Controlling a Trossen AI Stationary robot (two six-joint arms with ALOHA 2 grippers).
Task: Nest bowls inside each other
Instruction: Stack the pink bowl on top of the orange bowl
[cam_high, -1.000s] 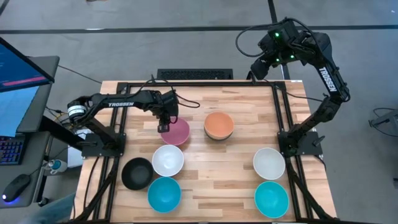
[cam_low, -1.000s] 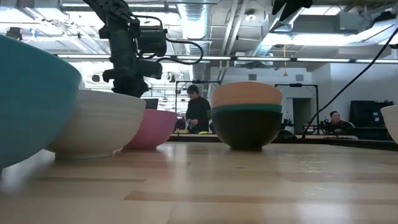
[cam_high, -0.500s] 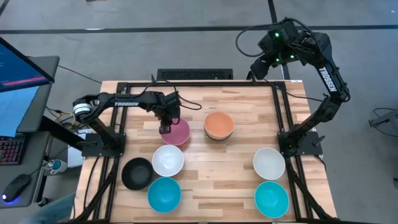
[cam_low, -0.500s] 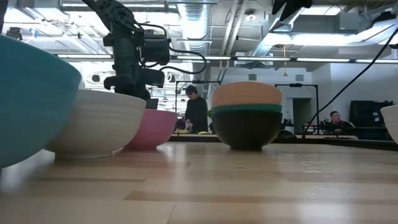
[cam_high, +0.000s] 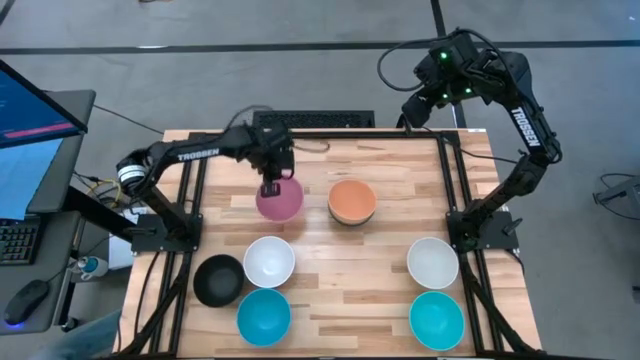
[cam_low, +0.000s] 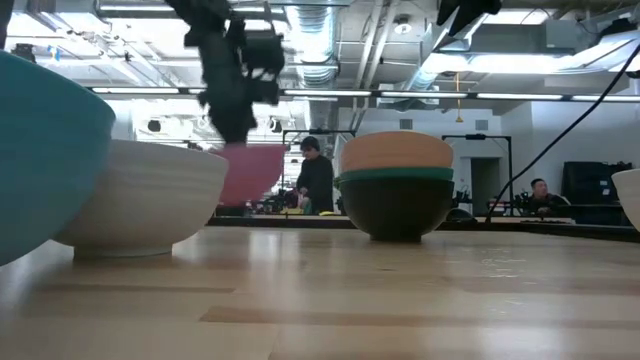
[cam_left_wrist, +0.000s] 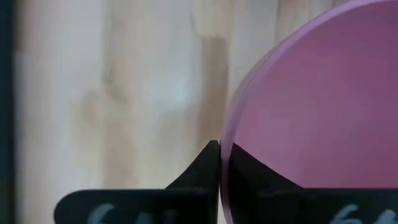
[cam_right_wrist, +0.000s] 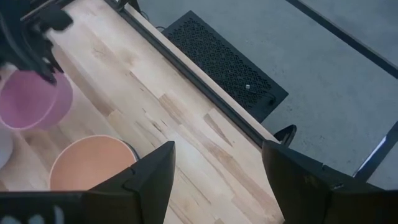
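2 dark jointed arms, white TROSSEN lettering, black cables, green lights on right arm (cam_high: 455, 75)

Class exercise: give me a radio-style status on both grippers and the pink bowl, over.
Left gripper shut on pink bowl rim, bowl lifted off table. Right gripper open, parked high beyond the far edge. Orange-topped stack beside it, nothing between.
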